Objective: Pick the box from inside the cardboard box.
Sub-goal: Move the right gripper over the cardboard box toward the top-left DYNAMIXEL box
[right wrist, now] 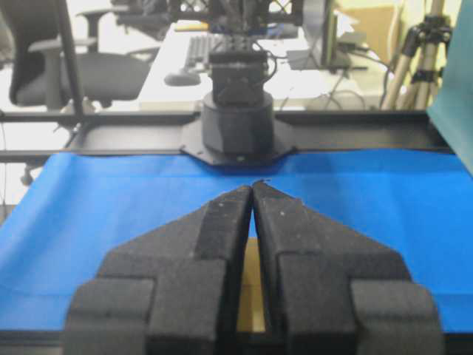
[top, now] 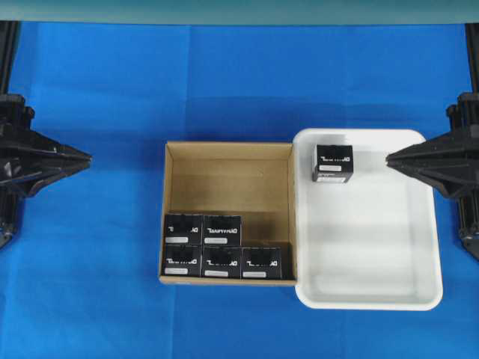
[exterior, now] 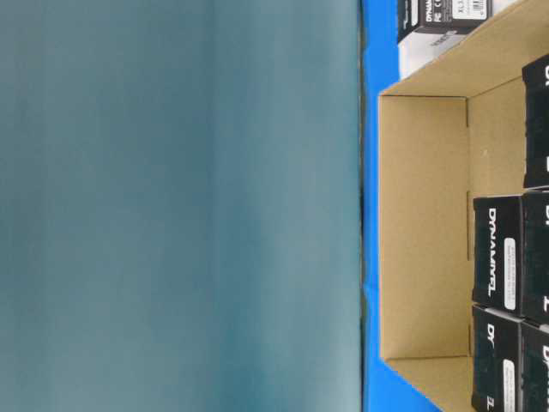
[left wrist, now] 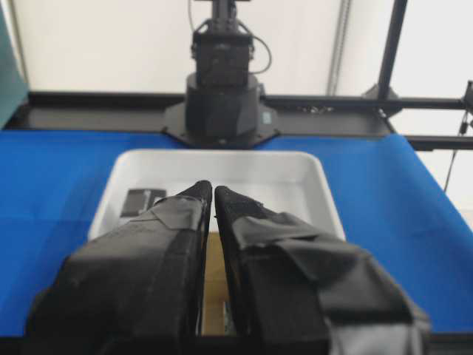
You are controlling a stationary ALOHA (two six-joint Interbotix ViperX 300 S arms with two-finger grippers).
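Cardboard box (top: 228, 158) at tabletop (top: 97, 299) centre; five black boxes (top: 221, 226) packed along its near wall. Sixth black box (top: 332, 164) in white tray's (top: 430, 247) far-left corner. Left gripper (top: 88, 158) and right gripper (top: 388, 158) at tabletop edges, well apart from the boxes, jaws together, empty.

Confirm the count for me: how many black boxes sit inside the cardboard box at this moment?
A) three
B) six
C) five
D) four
C: the overhead view shows five black boxes in the cardboard box, and a sixth box lies in the white tray.
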